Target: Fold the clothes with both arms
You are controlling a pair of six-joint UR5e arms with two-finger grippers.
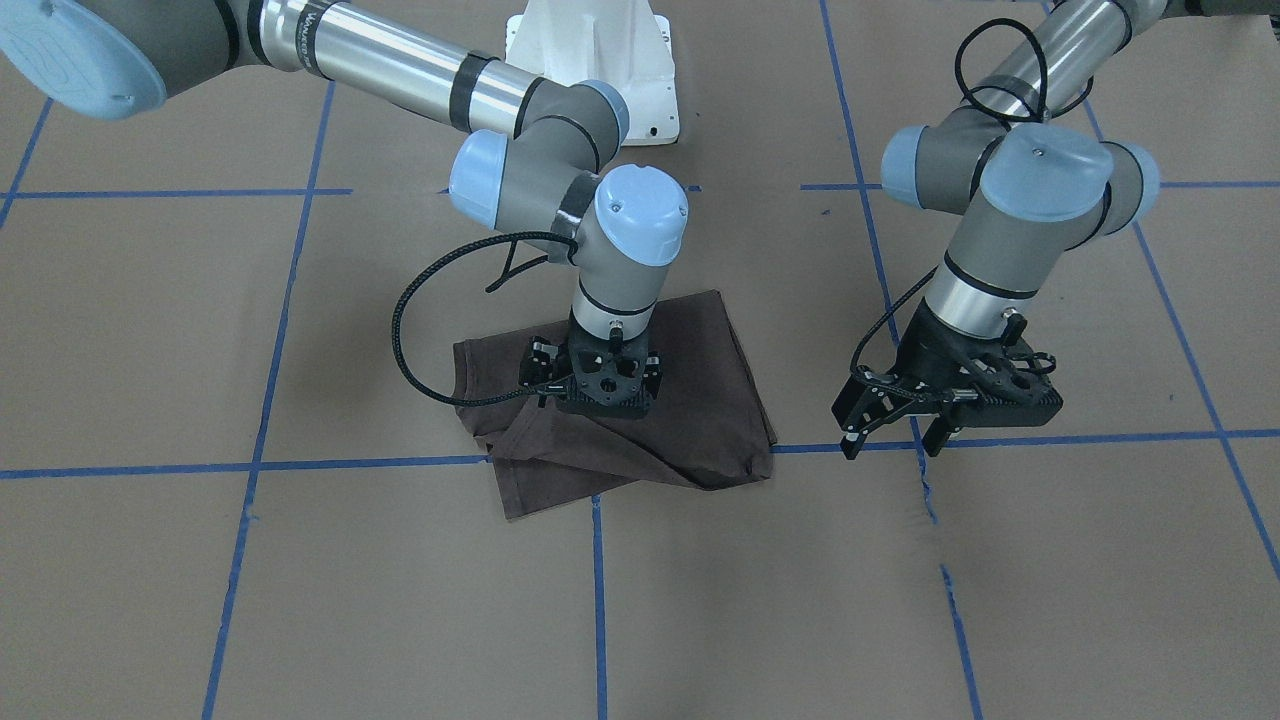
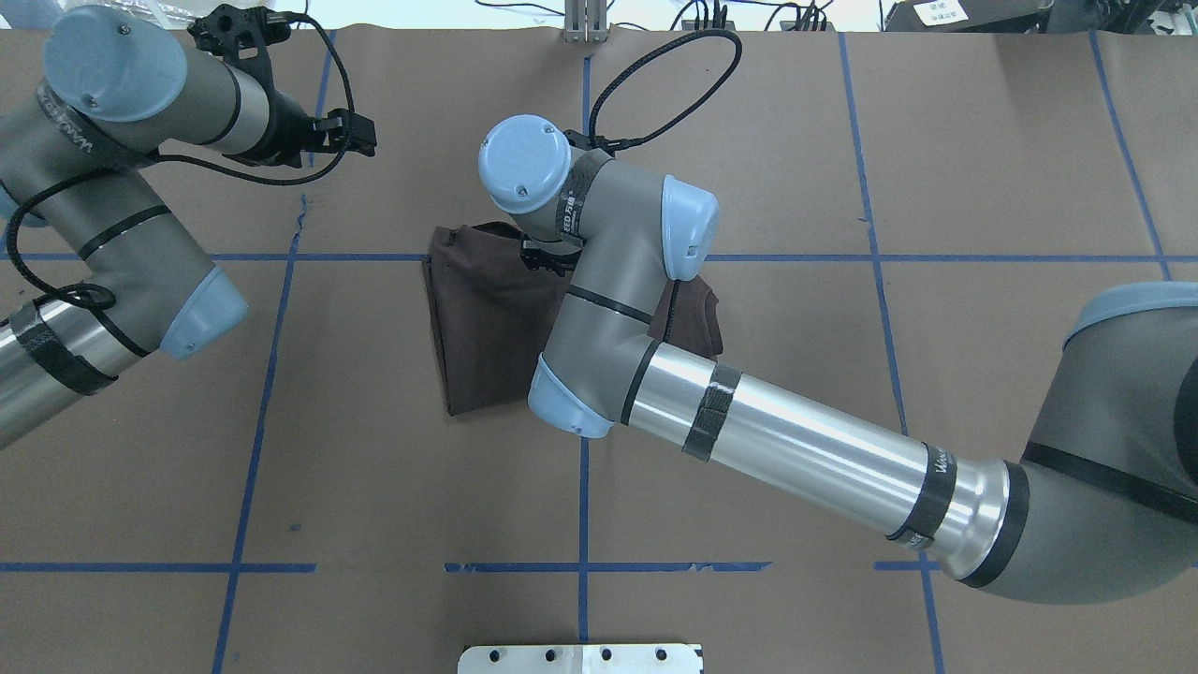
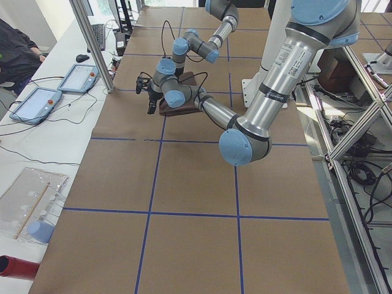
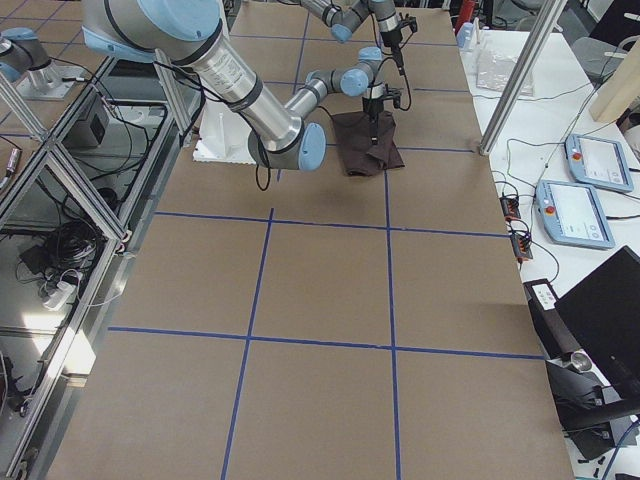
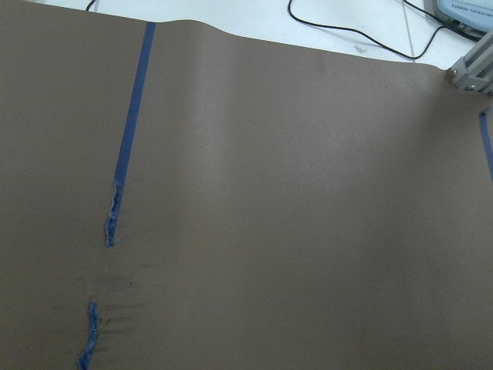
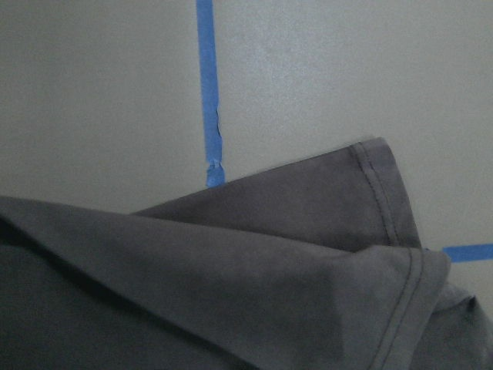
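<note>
Table: brown paper-covered table [image 1: 150,330], divided into squares by blue tape lines [image 1: 350,465]. A white base pedestal [image 1: 590,60] stands at my edge.

Garment: dark brown short-sleeved T-shirt [image 1: 700,380], folded into a rough rectangle. It lies about midway between the table's two ends, somewhat nearer the operators' edge than mine, and covers a crossing of tape lines.

Garment layers: the upper layer is creased into a ridge that runs out from under my right gripper. A corner of the lower layer sticks out towards the operators' edge.

Right gripper: my black two-fingered right gripper [image 1: 598,395] points straight down onto the shirt's upper layer. Its body hides my fingertips and the wrist camera shows only cloth, paper and tape, so I cannot tell whether they are apart, together or pinching fabric.

Left gripper: my black two-fingered left gripper [image 1: 895,435] has its fingers spread apart with nothing between them. It hovers over bare paper at a tape line, well apart from the shirt, on the side towards the table's left end.

Right wrist view: a double-stitched hem corner lies over a tape line.

Left wrist view: bare paper with a torn stretch of tape.
</note>
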